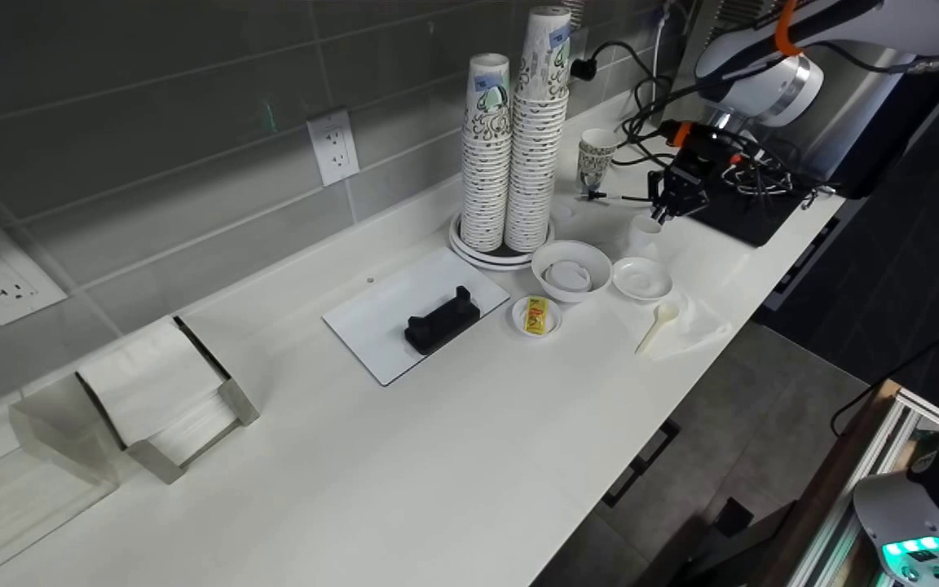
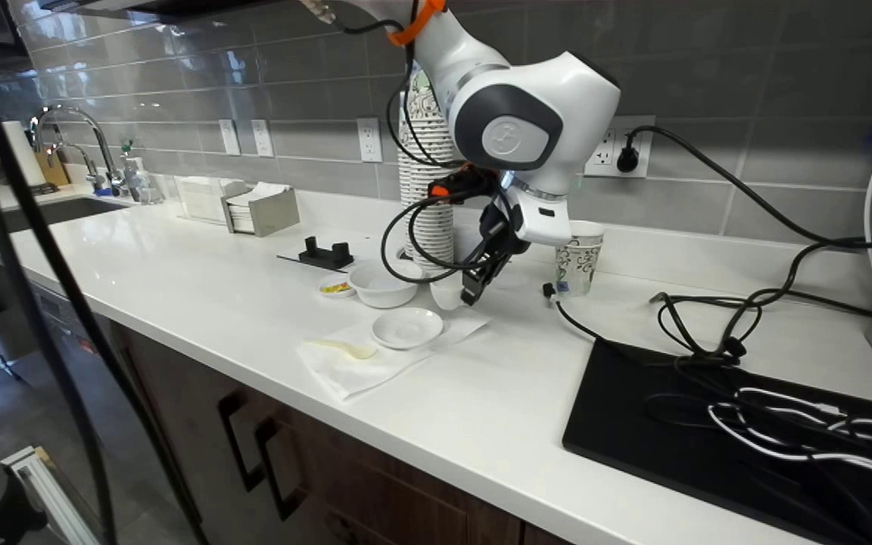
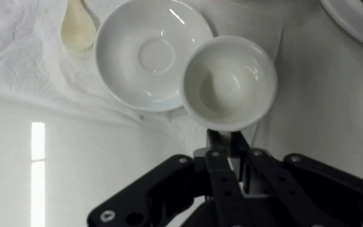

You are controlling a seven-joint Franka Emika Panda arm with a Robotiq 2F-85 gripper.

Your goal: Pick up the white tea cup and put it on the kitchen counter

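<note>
The white tea cup (image 3: 228,83) is upright, mouth up, at my fingertips in the wrist view. It also shows in both exterior views (image 1: 643,235) (image 2: 446,294). My gripper (image 3: 225,137) is nearly closed, with a pale part of the cup, seemingly its handle, between the fingertips under the rim. The gripper also shows in both exterior views (image 1: 661,217) (image 2: 471,295). I cannot tell whether the cup's base touches the surface below. The kitchen counter (image 1: 404,473) is long and white, also in an exterior view (image 2: 201,280), and runs along the grey tiled wall.
A white saucer (image 3: 156,56) lies beside the cup on a napkin (image 3: 27,63) with a pale spoon (image 3: 78,31). A white bowl (image 1: 551,285), tall cup stacks (image 1: 486,187), paper cups (image 2: 578,257), a black mat (image 2: 678,424) and loose cables (image 2: 777,295) are around.
</note>
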